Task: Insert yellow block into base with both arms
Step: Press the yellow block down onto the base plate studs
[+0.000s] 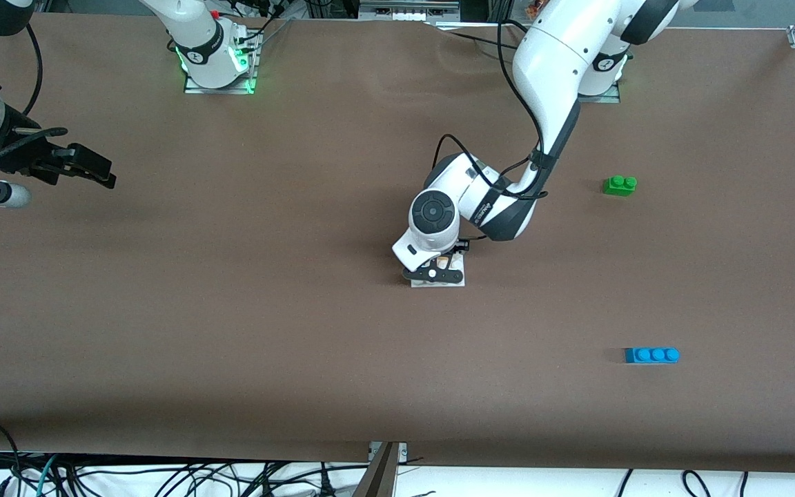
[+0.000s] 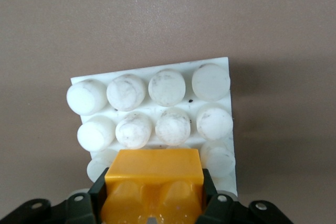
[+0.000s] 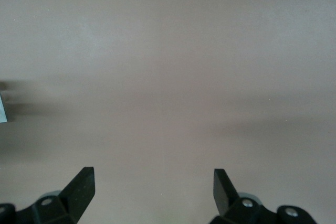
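The left pincer (image 2: 154,203) grips the small yellow-orange plastic block (image 2: 153,184) low over the flat white studded plastic base (image 2: 157,103) at the brown tabletop's (image 1: 232,310) middle. Pressing well likely means squaring the block with the stud rows, then pushing straight down. The right pincer (image 3: 154,190) waits open near the tabletop's edge at the right arm's end.

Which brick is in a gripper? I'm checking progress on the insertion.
The yellow block: the left gripper is shut on it over the base. The green brick and blue brick lie untouched on the table.
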